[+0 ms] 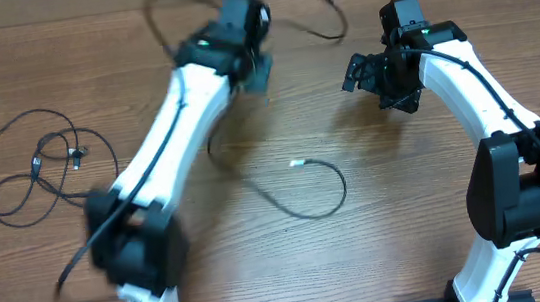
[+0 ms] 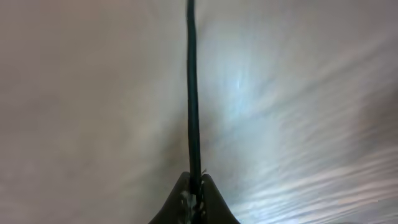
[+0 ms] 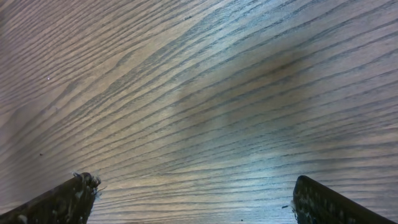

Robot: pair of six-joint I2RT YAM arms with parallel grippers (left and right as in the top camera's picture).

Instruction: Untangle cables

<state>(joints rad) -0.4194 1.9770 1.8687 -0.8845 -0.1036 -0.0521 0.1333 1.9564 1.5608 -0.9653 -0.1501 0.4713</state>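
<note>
table [image 3: 205,93]: brown wood, bold dark grain, smooth, soft sheen | cable [image 2: 193,93]: black, matt, smooth sheath | plug tip [image 1: 296,163]: pale, silvery-looking | my right fingers [image 3: 68,202]: black, matt, scuffed with pale specks | my arm shells [image 1: 470,90]: white glossy plastic
</note>
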